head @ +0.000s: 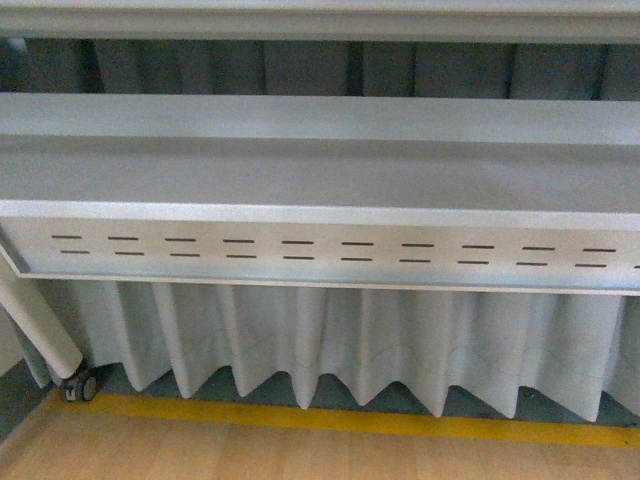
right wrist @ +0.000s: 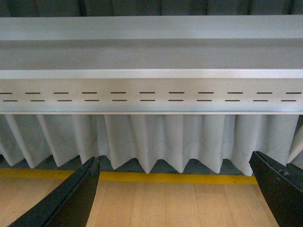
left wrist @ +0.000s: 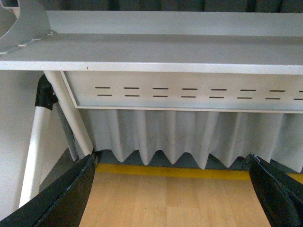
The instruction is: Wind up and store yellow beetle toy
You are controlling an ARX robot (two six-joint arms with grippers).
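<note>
The front view faces a grey metal table seen from slightly above. Its front edge carries a slotted panel with two rows of short dark slots. A white pleated curtain hangs beneath the panel, on the far side of a yellow floor stripe. Light wooden floor lies on the near side of the stripe. At far left a white table leg slants down to a small caster.

Left gripper: both black fingers are spread wide, one at each lower corner of the left wrist view, with bare floor between them and nothing held.

Right gripper: the black fingers are likewise spread wide and hold nothing.

Yellow beetle toy: not visible in any of the three views, so its position cannot be told
</note>
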